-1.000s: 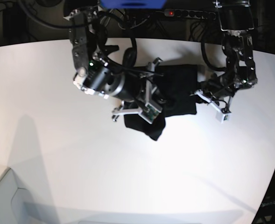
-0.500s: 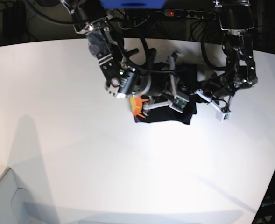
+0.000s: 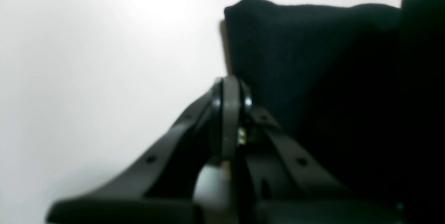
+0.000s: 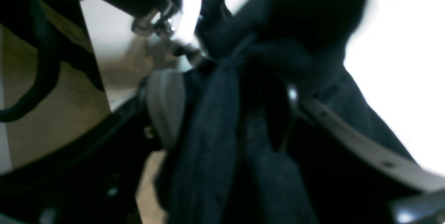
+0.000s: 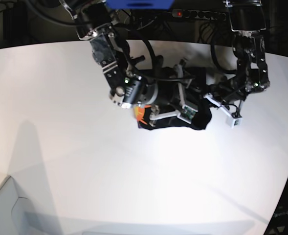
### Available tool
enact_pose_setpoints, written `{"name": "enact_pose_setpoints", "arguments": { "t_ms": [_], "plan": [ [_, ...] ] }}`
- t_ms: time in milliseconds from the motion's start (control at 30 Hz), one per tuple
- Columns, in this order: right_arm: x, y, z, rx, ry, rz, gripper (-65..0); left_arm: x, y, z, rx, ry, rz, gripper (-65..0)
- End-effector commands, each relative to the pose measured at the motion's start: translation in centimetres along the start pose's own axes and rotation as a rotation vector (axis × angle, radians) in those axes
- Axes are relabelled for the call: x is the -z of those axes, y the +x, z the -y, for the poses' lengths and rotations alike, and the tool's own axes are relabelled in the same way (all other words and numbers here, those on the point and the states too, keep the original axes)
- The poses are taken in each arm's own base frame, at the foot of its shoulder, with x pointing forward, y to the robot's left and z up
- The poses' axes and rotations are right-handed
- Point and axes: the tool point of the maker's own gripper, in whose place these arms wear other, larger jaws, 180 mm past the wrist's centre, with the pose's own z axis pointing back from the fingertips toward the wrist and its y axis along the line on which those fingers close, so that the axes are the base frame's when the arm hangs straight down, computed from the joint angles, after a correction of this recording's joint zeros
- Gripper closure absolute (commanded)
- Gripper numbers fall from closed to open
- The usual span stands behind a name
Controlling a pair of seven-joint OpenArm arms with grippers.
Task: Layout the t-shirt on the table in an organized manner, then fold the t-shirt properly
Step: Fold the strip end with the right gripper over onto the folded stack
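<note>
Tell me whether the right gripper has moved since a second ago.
Yes. In the base view the right gripper has swung across the t-shirt toward the left gripper, away from the table's open side.

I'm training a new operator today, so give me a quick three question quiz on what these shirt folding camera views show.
1. True or false: the t-shirt is spread flat with both sleeves laid out on the table.
2. Multiple choice: in the left wrist view, the left gripper has its jaws A) wide apart, B) closed together, C) out of sight.
3. Short answer: what lies between the jaws of the right gripper in the right wrist view?

Key:
1. False; it is a bunched black heap under the right arm, with a bit of orange print showing.
2. B.
3. Folds of the black t-shirt cloth.
</note>
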Motion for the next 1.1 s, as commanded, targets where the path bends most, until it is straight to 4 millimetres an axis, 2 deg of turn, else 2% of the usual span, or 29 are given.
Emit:
{"name": "enact_pose_setpoints", "arguments": {
  "t_ms": [0,167,267,433,533,633,767,1067],
  "plan": [
    [-0.7,2.6,-0.3,-0.016,0.0,0.088,-40.7,-0.4,-0.6,-0.6,0.022,0.033,-0.042,-0.1],
    [-2.8,4.6,-0.9,-0.042,-0.031,0.164,-41.1,-2.3,0.3,-0.8,0.049,0.049,0.015,-0.4],
    [-3.8,5.5,-0.4,-0.052,-0.061,0.196,-41.1,-4.2,0.9,-2.2,0.028,0.088,0.042,-0.4],
    [-5.5,5.0,1.7,-0.007,-0.135,0.215,-40.7,-7.5,2.1,-5.3,-0.037,0.166,0.085,-0.4],
    [-5.8,4.0,3.1,0.034,-0.168,0.2,-40.6,-9.1,2.5,-6.9,-0.076,0.206,0.103,-0.4],
    [-5.4,1.6,3.8,0.106,-0.177,0.166,-40.6,-10.7,3.2,-8.1,-0.071,0.244,0.125,-0.5],
    [-4.3,-1.4,4.5,0.186,-0.17,0.105,-40.6,-11.7,3.1,-9.2,-0.09,0.274,0.126,-0.5],
    [-4.9,-4.5,6.6,0.233,-0.21,0.088,-40.7,-11.6,2.4,-8.7,0.043,0.239,0.096,-0.5]
  ]
}}
